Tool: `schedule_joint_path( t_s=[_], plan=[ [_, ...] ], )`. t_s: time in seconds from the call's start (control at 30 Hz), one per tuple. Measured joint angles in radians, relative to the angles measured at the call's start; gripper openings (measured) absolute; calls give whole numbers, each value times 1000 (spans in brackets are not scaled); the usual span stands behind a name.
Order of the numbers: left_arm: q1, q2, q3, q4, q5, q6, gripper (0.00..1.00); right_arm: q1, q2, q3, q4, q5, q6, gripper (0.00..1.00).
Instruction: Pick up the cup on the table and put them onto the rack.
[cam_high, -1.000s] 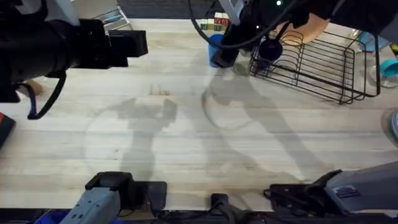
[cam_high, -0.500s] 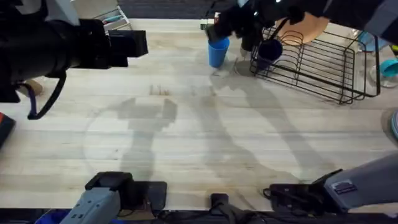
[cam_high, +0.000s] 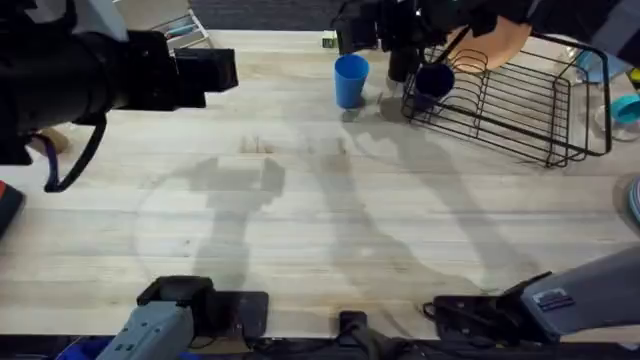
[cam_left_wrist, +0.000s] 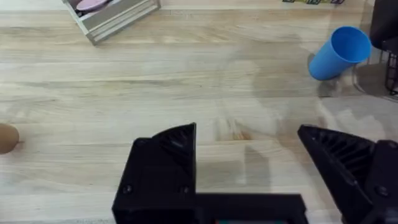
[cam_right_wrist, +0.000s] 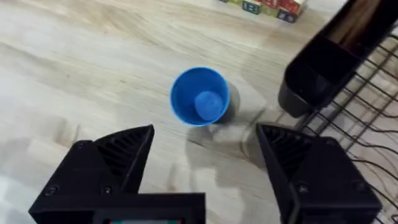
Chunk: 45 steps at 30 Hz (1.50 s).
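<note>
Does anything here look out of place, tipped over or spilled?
Nothing stands out. The blue cup stands upright and empty on the table, beside the rack, with no spill around it. The navy cup already sits in the rack's corner. The right claw hangs open above the blue cup.
</note>
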Motion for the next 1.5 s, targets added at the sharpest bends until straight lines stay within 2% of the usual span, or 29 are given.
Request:
schedule_joint_path(
  t_s=[0.13,0.17,0.2,0.6,0.63,0.83,0.9,1.5],
  plan=[
    [0,0,0,0,0,0,993,0,16,0,1,58,35,996],
    [0,0,0,0,0,0,993,0,76,0,15,130,91,996],
    [0,0,0,0,0,0,993,0,92,0,33,146,105,996],
    [0,0,0,0,0,0,993,0,188,0,78,157,189,936],
    [0,0,0,0,0,0,993,0,207,0,85,156,203,899],
    [0,0,0,0,0,0,993,0,219,0,104,154,218,854],
    [0,0,0,0,0,0,993,0,220,0,104,155,221,803],
    [0,0,0,0,0,0,993,0,210,0,103,155,221,798]
  ],
)
